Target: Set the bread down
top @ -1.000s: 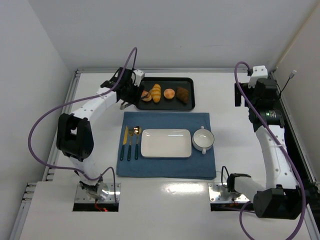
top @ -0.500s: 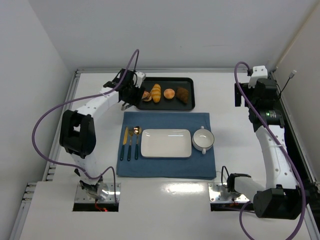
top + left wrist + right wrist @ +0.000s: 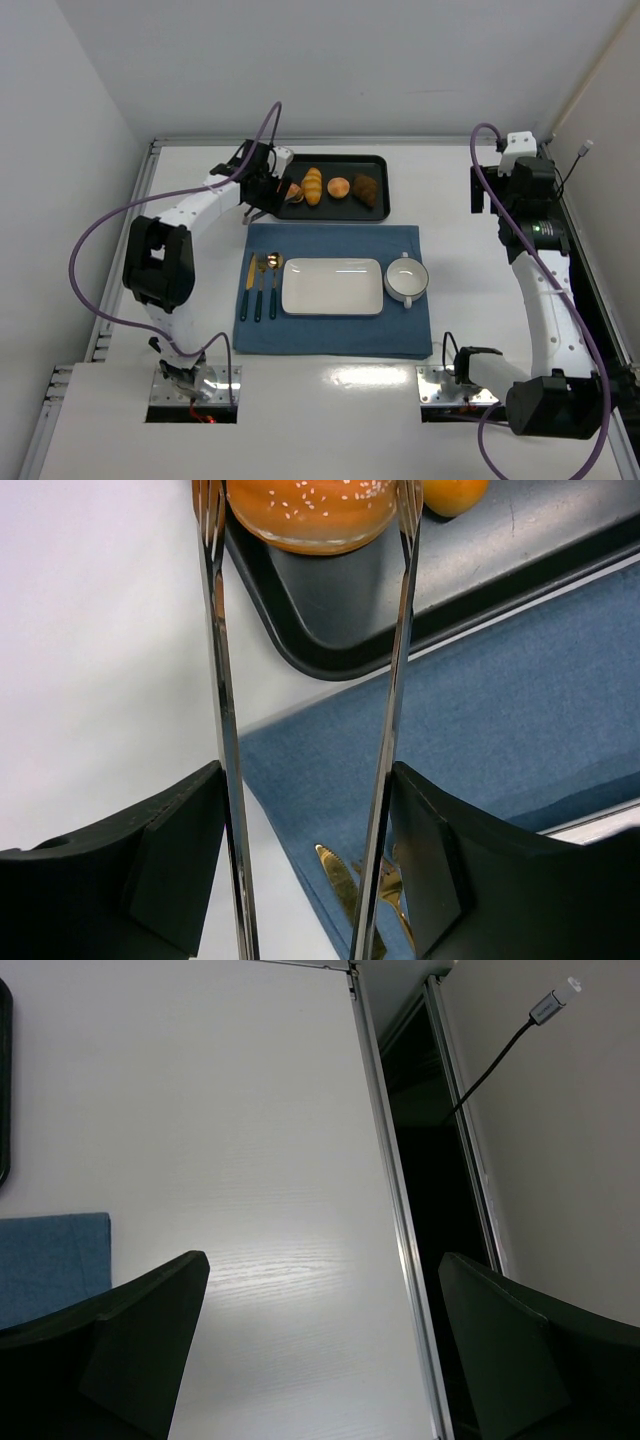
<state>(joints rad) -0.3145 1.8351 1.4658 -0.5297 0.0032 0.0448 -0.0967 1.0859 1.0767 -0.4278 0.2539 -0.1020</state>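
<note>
Left gripper [image 3: 308, 772] is clamped on a pair of steel tongs [image 3: 223, 680], whose two arms run forward along the inner faces of its black fingers. Over at the 3 o'clock side of the worktop [image 3: 450, 180], the right gripper [image 3: 322, 1260] hangs with its fingers apart and nothing between them.

Nearest the arm bases lies a blue mat [image 3: 330, 335]. On it are cutlery [image 3: 260, 285] at 9 o'clock, a white plate [image 3: 332, 286] in the middle and a white cup [image 3: 406, 280] at 3 o'clock.

Beyond the mat, at 12 o'clock, sits a black tray [image 3: 340, 158]. The bread [image 3: 310, 500] lies at its 9 o'clock end, between the tong tips, which sit right against its sides. I cannot tell whether they squeeze it. A yellow roll [image 3: 313, 185], a round bun [image 3: 339, 188] and a dark loaf [image 3: 366, 190] follow toward 3 o'clock.
</note>
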